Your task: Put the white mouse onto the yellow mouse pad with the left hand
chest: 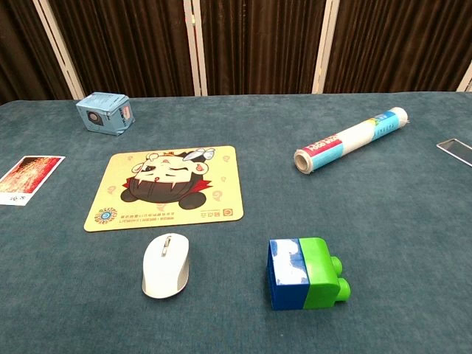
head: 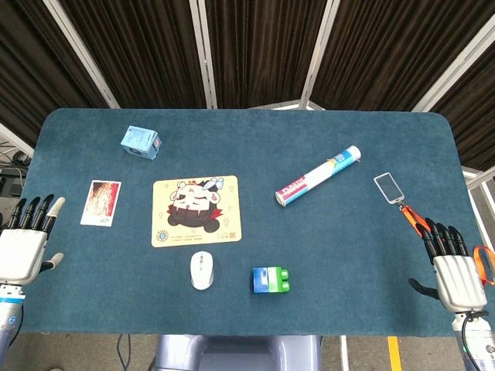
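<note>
The white mouse (head: 202,270) (chest: 167,265) lies on the blue table cloth just in front of the yellow mouse pad (head: 195,210) (chest: 168,187), which carries a cartoon face. A narrow strip of cloth separates the two. My left hand (head: 25,241) hovers at the table's left front edge, fingers spread and holding nothing, far left of the mouse. My right hand (head: 452,267) is at the right front edge, also spread and empty. Neither hand shows in the chest view.
A blue-and-green block (head: 270,280) (chest: 304,272) sits right of the mouse. A rolled white tube (head: 319,175) (chest: 351,139), a light-blue box (head: 140,142) (chest: 104,113), a red card (head: 101,202) and a clear tag (head: 387,187) with orange strap also lie on the cloth.
</note>
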Controlling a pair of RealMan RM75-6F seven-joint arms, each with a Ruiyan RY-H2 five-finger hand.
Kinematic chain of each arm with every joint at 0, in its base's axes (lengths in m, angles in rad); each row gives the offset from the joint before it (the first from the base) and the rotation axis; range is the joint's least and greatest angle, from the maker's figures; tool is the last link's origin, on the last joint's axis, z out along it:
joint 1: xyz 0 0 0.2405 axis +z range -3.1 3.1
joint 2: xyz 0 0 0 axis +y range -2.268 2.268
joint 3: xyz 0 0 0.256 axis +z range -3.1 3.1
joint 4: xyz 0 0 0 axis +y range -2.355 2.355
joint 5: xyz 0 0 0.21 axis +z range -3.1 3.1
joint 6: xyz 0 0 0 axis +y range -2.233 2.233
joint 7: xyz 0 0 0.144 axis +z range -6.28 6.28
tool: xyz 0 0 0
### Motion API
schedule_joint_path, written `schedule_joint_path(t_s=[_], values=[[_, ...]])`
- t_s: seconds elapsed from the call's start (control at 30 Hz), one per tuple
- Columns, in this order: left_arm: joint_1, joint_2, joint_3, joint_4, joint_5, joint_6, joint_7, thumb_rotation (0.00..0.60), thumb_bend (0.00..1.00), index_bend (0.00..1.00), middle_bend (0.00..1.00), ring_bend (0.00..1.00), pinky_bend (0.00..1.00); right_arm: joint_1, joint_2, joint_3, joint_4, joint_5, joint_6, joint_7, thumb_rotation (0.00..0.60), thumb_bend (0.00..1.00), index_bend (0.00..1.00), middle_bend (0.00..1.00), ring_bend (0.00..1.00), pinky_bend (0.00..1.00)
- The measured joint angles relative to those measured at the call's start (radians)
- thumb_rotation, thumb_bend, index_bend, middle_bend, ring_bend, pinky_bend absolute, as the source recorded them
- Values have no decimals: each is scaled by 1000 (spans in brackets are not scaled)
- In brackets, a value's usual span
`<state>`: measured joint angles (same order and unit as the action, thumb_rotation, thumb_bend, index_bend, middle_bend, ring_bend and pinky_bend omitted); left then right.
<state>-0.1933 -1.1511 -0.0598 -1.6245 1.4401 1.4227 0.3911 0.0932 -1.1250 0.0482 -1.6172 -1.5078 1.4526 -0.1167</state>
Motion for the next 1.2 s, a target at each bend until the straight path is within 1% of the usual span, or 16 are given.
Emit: schedule_joint_path(t_s=[0.2,0.33,0.43,0.5,0.63,0.77,0.87,0.97,1.2], values=[[-6,6,2,-5,-1,-16,-3,600,90,0,0,0,0,0,-1,1,1,1,0,-4,600,87,0,0,0,0],[-34,28,12,-7,25,-63,20,600,92,3,0,0,0,0,-1,1,0,1,1,-5,600,87,0,0,0,0],[-76,48,19,-2,83,-105,29,600,96,42,0,0,0,0,-1,1,0,1,1,-4,600,87,0,0,0,0],[-112,59,23,9,143,-127,28,600,98,78,0,0,0,0,-1,1,0,2,0,-5,600,87,0,0,0,0],[-198,74,30,34,273,-175,18,600,99,115,0,0,0,0,0,1,-2,4,-1,-6,600,88,0,0,0,0],[-307,82,45,52,397,-263,-9,600,99,164,0,0,0,-2,0,1,-2,5,1,-6,600,87,0,0,0,0],[-366,79,55,55,447,-331,-13,600,99,172,0,0,0,-3,0,1,-2,5,3,-5,600,87,0,0,0,0],[-429,61,63,52,475,-417,-3,600,100,172,0,0,0,-4,1,1,-2,6,3,-4,600,88,0,0,0,0],[-559,0,74,37,504,-600,18,600,99,171,0,0,0,-5,2,1,-3,8,3,0,600,88,0,0,0,0]])
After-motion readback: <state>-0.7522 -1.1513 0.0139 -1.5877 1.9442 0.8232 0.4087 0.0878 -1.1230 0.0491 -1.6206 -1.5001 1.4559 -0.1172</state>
